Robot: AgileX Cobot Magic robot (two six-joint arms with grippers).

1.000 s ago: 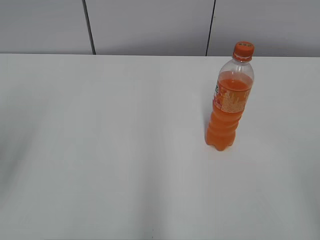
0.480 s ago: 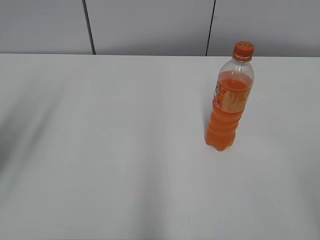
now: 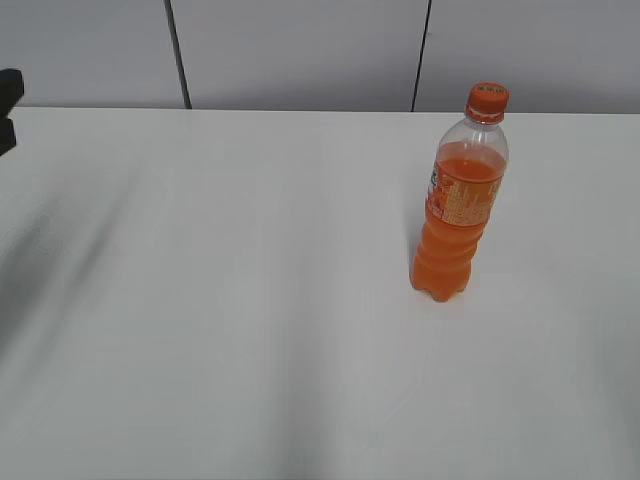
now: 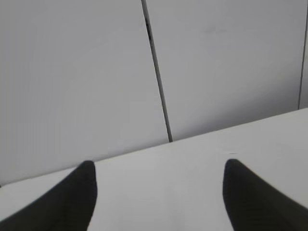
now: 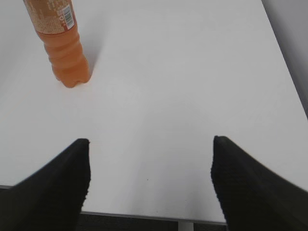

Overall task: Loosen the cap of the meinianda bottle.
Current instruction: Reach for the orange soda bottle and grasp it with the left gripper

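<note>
The meinianda bottle (image 3: pixel 455 215) stands upright on the white table (image 3: pixel 250 300), right of the middle, with orange drink and an orange label. Its small orange cap (image 3: pixel 487 101) sits on top. The right wrist view shows the bottle's lower body (image 5: pixel 62 48) at the upper left; the cap is out of that view. My right gripper (image 5: pixel 150 149) is open and empty, above the table's near edge, well away from the bottle. My left gripper (image 4: pixel 159 168) is open and empty, facing the back wall. A dark part of the left arm (image 3: pixel 8 105) shows at the exterior view's left edge.
A grey panelled wall (image 3: pixel 300 50) with dark seams runs behind the table. The table's near edge (image 5: pixel 144 216) and right edge (image 5: pixel 284 62) show in the right wrist view.
A dark part of the left arm has come into the exterior view at the far left edge. The bottle has not moved.
</note>
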